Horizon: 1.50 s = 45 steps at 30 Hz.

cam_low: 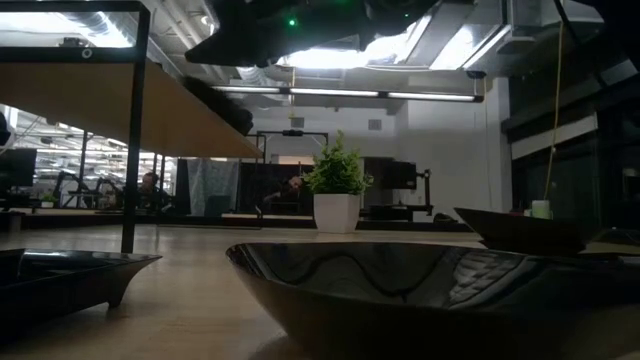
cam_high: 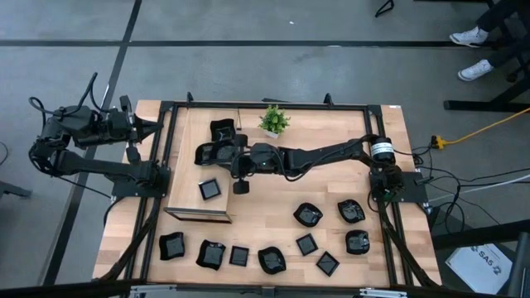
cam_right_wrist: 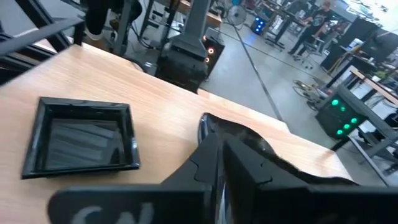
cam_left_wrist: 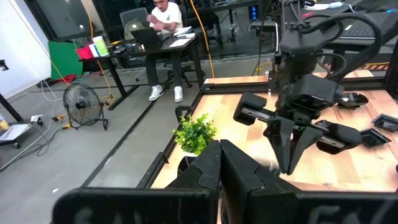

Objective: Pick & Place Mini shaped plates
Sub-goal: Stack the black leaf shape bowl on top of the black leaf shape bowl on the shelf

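Waiting nearest the table's front edge, the loose plates [cam_high: 272,261] lie scattered on the bare wood, apart from one another, probably so each can be taken singly. Behind them on the left stands a raised wooden box [cam_high: 186,207], which looks to be the drop-off. A square plate [cam_high: 209,189] already lies flat on it, and a further plate [cam_high: 222,128] sits towards its far side. The right gripper [cam_right_wrist: 219,155] reaches across the table over the box, its tips low at the rim of a wavy plate [cam_right_wrist: 249,140] that lies beside the square one. The jaws stand nearly together there, but I cannot tell whether they pinch the rim or are letting it go. The placing step seems nearly done. Farther back the plant [cam_high: 273,120] stands clear of the work. The left gripper [cam_high: 153,128] is parked by the table's left edge, jaws pressed together and empty, likely to keep out of the way.
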Tool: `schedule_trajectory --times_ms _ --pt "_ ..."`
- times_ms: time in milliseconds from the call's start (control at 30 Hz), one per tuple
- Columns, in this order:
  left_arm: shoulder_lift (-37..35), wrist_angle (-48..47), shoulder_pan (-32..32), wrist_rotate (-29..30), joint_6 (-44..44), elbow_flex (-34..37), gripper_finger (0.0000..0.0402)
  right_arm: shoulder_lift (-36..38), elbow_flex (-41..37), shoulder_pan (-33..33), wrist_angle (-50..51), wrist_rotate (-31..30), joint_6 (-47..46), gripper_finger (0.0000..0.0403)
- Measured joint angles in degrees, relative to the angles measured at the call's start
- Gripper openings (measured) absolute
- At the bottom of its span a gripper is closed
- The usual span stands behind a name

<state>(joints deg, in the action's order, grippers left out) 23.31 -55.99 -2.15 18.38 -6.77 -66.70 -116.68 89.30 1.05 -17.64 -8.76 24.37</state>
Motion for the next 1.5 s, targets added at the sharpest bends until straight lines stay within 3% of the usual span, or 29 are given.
schedule_trajectory --times_ms 333,533,767,933,1100,1233,1500 --pt "0.00 0.00 0.00 0.00 0.00 0.00 0.0004 0.10 -0.02 0.01 4.51 -0.11 0.74 0.0025" --pt "0.00 0.00 -0.01 0.01 -0.01 0.01 0.0004 4.49 -0.11 3.22 23.62 -2.50 -0.10 0.0025" --pt "0.00 0.01 0.00 0.00 -0.01 0.00 0.0004 9.23 -3.13 7.52 43.14 -2.22 -7.32 0.0025" --pt "0.00 0.01 -0.01 0.01 0.01 0.02 0.0004 10.39 -7.03 8.35 44.36 -1.94 -13.50 0.0026" --pt "0.00 0.01 -0.01 0.01 0.00 0.01 0.0004 10.40 -10.00 7.99 43.24 -2.32 -12.95 0.0029" --pt "0.02 0.01 0.00 0.01 0.01 0.01 0.0004 10.40 -12.26 7.43 42.84 -2.05 -12.15 0.0060" --pt "0.02 0.01 0.00 0.01 0.00 0.00 0.0004 10.40 -17.24 7.01 37.56 -5.00 -12.72 0.0164"
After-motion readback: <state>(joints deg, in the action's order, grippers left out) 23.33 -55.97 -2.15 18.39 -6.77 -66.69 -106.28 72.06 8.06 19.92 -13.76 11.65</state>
